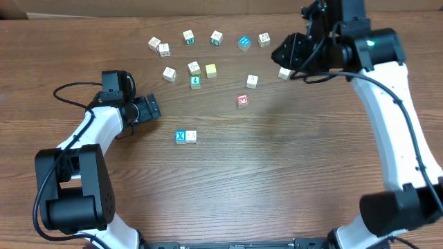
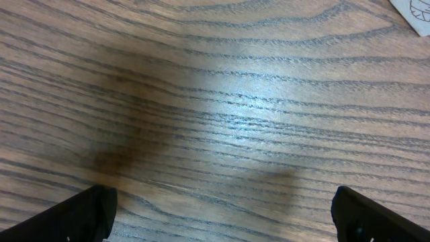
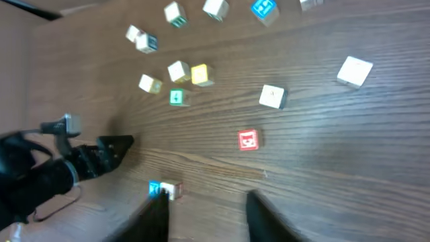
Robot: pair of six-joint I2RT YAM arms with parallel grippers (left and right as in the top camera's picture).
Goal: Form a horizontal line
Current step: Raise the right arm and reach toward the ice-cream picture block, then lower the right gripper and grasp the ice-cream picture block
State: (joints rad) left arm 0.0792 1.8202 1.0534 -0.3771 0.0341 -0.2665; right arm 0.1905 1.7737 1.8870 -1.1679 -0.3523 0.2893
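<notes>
Line start: I saw the blue X cube [image 1: 181, 136] touching a cream cube [image 1: 192, 136], near my left tool [image 1: 151, 108].
Left tool: stood wide, empty.
Right tool [image 3: 207, 216]: narrowed, empty, well away.

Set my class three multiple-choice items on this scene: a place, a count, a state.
1. In the overhead view, what sits just right of the blue X cube? A. a pale cream cube, touching it. B. a black cube, apart. C. nothing.
2. How many red-faced cubes lie on the table? A. none. B. one. C. three.
3. The left gripper is: A. shut on a cube. B. shut, empty. C. open, empty.
Answers: 1 A, the two stand side by side; 2 B, one alone shows red; 3 C, only bare wood shows between its spread jaws.
</notes>
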